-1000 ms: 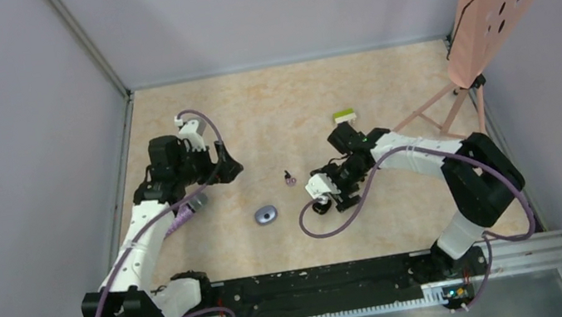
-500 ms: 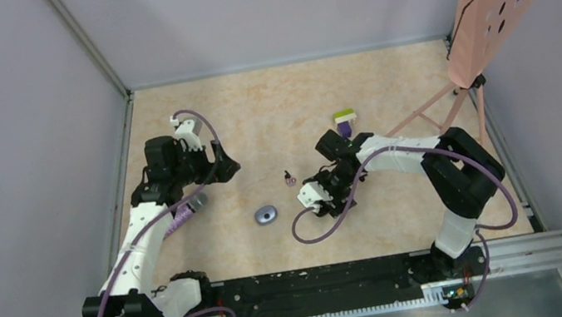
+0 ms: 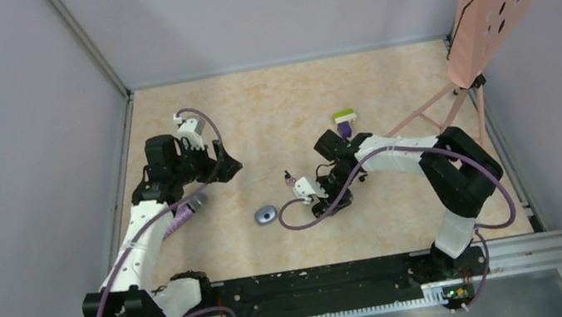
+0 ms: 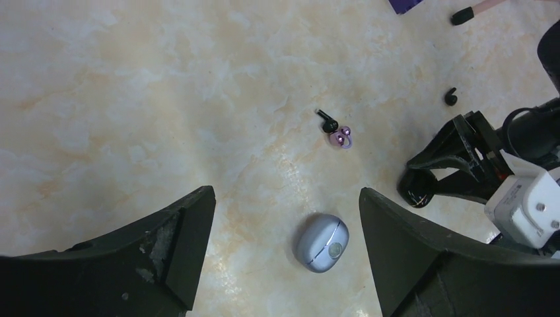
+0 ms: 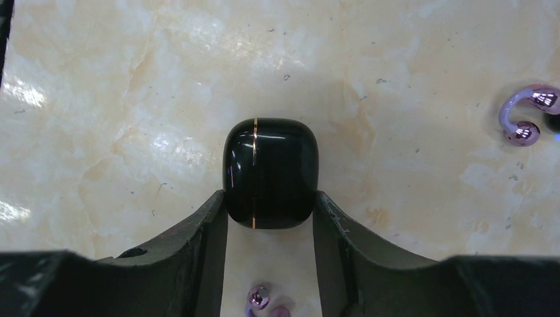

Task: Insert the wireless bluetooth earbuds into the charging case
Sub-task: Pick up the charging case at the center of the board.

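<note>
Two purple earbuds [image 5: 525,115] lie near the glossy black case [image 5: 271,173] pinched by the right gripper [image 5: 269,201], so a slip could scatter them; left gripper [image 4: 285,193] hangs spread.

No lettering, number or brand can be read anywhere. The black case [image 5: 271,173] bears only a thin gold line, no words. The grey-blue case [image 4: 321,242] on the desk [image 4: 132,99] carries a small round mark, too small to make out.
</note>
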{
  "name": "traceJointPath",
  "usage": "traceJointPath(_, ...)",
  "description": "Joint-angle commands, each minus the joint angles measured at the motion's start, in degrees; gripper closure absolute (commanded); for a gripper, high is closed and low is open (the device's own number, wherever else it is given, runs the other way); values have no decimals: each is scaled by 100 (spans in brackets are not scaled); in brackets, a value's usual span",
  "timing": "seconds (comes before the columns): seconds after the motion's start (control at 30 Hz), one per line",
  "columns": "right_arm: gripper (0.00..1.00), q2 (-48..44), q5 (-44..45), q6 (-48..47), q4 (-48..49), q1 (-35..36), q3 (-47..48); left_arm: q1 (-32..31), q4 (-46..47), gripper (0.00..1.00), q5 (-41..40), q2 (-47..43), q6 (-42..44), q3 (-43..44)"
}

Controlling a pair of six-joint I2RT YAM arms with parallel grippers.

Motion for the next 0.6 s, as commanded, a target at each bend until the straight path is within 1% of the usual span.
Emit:
traceJointPath(0.0,74,-94,-395,939,-226,-155,456,28,346,15,550,-40,533,181)
traceJointPath(0.07,75,-215,-608,1168,-507,-356,768,17,415,15,850,-142,1120,186)
traceJointPath(0.13,75,-302,-817,1253,-947,-553,1147,-6,381,15,1333,-304,1891,231)
traceJointPath(0.2,75,-328,-1016,1227,-1429,-707,1611,-94,38,16,1852,-496,3106,344)
traceJointPath(0.23,75,-328,-1123,1167,-1665,-761,1814,-175,-276,15,2048,-643,4243,407)
traceJointPath(0.33,75,-216,-1380,817,-2499,-774,2368,-522,-1333,15,2392,-973,7003,545)
traceJointPath(0.37,76,-137,-1462,823,-2737,-774,2547,-631,-1522,15,2449,-1078,7750,525)
traceJointPath(0.4,78,-51,-1531,881,-2855,-779,2732,-729,-1551,15,2487,-1165,8291,460)
traceJointPath(0.43,79,92,-1606,912,-2974,-780,2892,-812,-1458,16,2569,-1237,8733,370)
traceJointPath(0.47,79,198,-1709,931,-3100,-775,3069,-868,-1260,17,2698,-1294,8999,264)
traceJointPath(0.5,79,285,-1792,910,-3209,-775,3238,-899,-1054,19,2832,-1321,9178,159)
traceJointPath(0.57,79,378,-1905,881,-3281,-777,3466,-986,-608,23,3057,-1275,9270,63)
